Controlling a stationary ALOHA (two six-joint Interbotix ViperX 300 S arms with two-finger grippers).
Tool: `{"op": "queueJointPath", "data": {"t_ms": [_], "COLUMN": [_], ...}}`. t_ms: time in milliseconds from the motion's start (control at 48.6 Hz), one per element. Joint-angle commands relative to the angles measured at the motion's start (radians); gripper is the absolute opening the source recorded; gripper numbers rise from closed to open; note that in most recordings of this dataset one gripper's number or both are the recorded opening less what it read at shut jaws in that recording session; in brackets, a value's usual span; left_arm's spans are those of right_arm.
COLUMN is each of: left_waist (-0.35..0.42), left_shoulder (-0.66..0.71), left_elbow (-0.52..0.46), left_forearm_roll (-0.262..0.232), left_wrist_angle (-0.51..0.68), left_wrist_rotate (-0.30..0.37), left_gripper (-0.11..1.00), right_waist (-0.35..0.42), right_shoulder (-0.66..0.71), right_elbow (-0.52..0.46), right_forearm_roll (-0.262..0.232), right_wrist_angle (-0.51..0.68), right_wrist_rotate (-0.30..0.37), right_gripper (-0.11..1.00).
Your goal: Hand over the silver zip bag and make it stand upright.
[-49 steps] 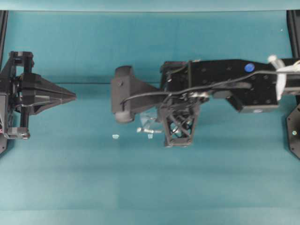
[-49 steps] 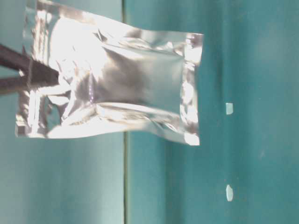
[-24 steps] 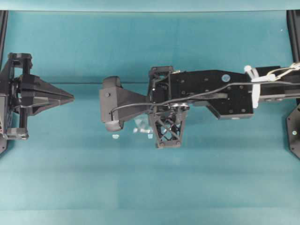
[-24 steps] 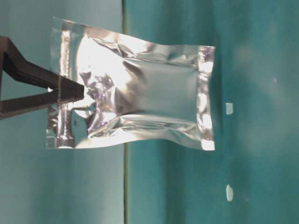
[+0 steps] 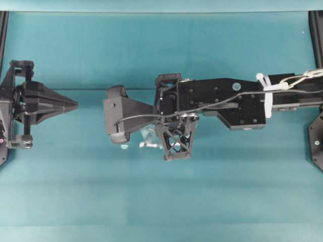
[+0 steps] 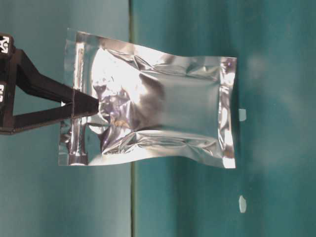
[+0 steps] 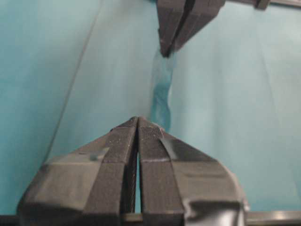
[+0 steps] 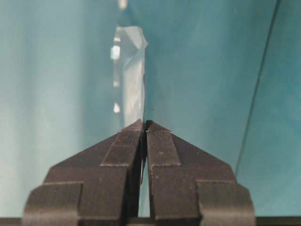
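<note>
The silver zip bag (image 6: 163, 121) is a shiny crinkled foil pouch hanging from my right gripper (image 6: 95, 106), which is shut on its zip end. In the right wrist view the bag (image 8: 129, 70) shows edge-on beyond the shut right gripper (image 8: 143, 123). From overhead only a corner of the bag (image 5: 148, 137) peeks out under the right arm (image 5: 217, 101), near the table's middle. My left gripper (image 5: 75, 105) stays at the far left, shut and empty, apart from the bag. In the left wrist view that gripper (image 7: 138, 120) faces the bag (image 7: 162, 92).
Two tiny white bits (image 6: 242, 114) (image 6: 242, 203) lie on the teal table (image 5: 161, 201) near the bag's lower edge. The right wrist camera housing (image 5: 117, 121) juts out toward the left gripper. A seam (image 5: 101, 89) runs across the table cover.
The right arm has carried the bag leftward toward the left gripper. In the table-level view the bag has shifted closer to the white bits. The left gripper has barely moved.
</note>
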Motion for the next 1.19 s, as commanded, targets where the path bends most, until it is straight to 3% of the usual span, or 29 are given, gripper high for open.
{"op": "queueJointPath", "data": {"t_ms": [0, 165, 268, 329, 535, 597, 741, 926, 1174], "left_waist": [0.003, 0.008, 0.008, 0.008, 0.000, -0.002, -0.005, -0.028, -0.107], "left_shoulder": [0.002, 0.003, 0.015, 0.029, 0.098, 0.129, 0.215, 0.333, 0.479], "left_elbow": [0.000, 0.008, 0.009, 0.011, 0.031, 0.043, 0.057, 0.040, -0.014], "left_forearm_roll": [0.002, 0.002, 0.002, 0.002, 0.002, 0.002, 0.002, 0.002, 0.002], "left_wrist_angle": [-0.018, -0.029, -0.029, -0.038, -0.120, -0.163, -0.268, -0.377, -0.436], "left_wrist_rotate": [-0.002, -0.006, -0.034, -0.057, -0.110, -0.117, -0.123, -0.133, -0.189], "left_gripper": [-0.01, 0.00, 0.09, 0.22, 0.83, 0.93, 0.83, 0.89, 0.91], "right_waist": [0.006, 0.006, 0.008, 0.011, 0.012, 0.012, 0.012, 0.012, 0.012], "right_shoulder": [-0.011, -0.006, -0.003, -0.002, 0.005, 0.005, 0.006, 0.006, 0.006], "right_elbow": [-0.018, -0.018, -0.020, -0.020, -0.018, -0.020, -0.020, -0.018, -0.018], "right_forearm_roll": [-0.003, -0.003, -0.003, -0.003, -0.003, -0.005, -0.003, -0.003, -0.003], "right_wrist_angle": [-0.006, -0.006, -0.008, -0.011, -0.018, -0.018, -0.018, -0.017, -0.018], "right_wrist_rotate": [-0.006, -0.006, -0.006, -0.005, -0.003, 0.000, 0.003, 0.005, 0.005], "right_gripper": [0.04, 0.04, 0.04, 0.04, 0.04, 0.04, 0.04, 0.04, 0.04]}}
